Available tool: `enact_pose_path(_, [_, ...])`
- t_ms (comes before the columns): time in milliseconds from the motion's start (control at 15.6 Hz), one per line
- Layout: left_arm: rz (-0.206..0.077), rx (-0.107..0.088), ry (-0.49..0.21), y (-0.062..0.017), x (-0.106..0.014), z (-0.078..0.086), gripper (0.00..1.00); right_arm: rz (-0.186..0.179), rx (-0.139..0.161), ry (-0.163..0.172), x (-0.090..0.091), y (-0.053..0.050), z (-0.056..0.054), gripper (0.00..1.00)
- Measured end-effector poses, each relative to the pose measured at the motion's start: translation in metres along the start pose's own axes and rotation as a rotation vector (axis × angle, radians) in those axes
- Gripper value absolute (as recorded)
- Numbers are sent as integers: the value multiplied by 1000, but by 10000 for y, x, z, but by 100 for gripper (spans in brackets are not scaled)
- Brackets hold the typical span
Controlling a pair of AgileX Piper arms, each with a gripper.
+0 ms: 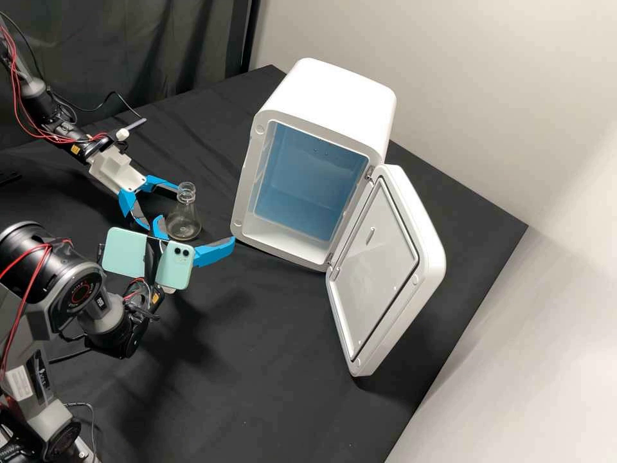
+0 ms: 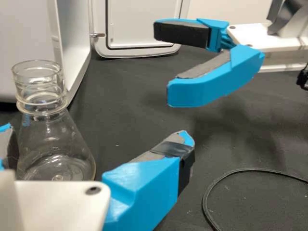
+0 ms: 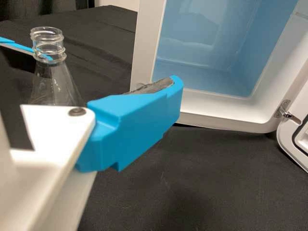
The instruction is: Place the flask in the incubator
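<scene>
Nearest to us, item 1: right arm (image 1: 51, 283), sitting at the bench's near left corner and carrying 1 mint-green phone-shaped unit (image 1: 125, 252) at its wrist. We are logging the right gripper (image 2: 162, 63) as spread wide and holding nothing. 1 blue finger (image 1: 215, 251) is pointing toward the incubator's lower front edge, and the gripper is hanging just beside the flask.

Item 2: flask (image 1: 183, 215), clear glass, conical. We are recording it as standing upright on the black bench (image 1: 257, 360), outside the incubator and just in front of the open front's left edge.

Item 3: left gripper (image 1: 167, 206), on the farther arm. We are noting its 2 fingers as set wide apart with the flask between them. We cannot tell whether either pad is touching the glass.

Item 4: incubator (image 1: 334, 96), white shell with a pale blue interior, standing at the back of the bench. Its door (image 1: 385, 270) is hanging fully open on the right-hand hinges.

Item 5: black cable (image 2: 250, 175), lying looped on the bench near the left gripper.
</scene>
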Motion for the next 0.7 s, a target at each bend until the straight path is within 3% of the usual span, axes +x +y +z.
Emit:
enact_pose_path(128, [2, -5, -12, -21, -12, 20, 100, 0, 0, 0, 0, 0, 0, 100])
enact_pose_path(256, [-16, 13, -51, -48, -19, 105, 100, 0, 0, 0, 0, 0, 0, 100])
enact_pose_path(448, [-13, 32, -111, -51, -27, 211, 100, 0, 0, 0, 0, 0, 0, 100])
enact_pose_path(640, [-15, 38, -137, -68, -49, 263, 100, 0, 0, 0, 0, 0, 0, 100])
enact_pose_path(704, [-17, 27, -145, -80, -48, 280, 100, 0, 0, 0, 0, 0, 0, 100])
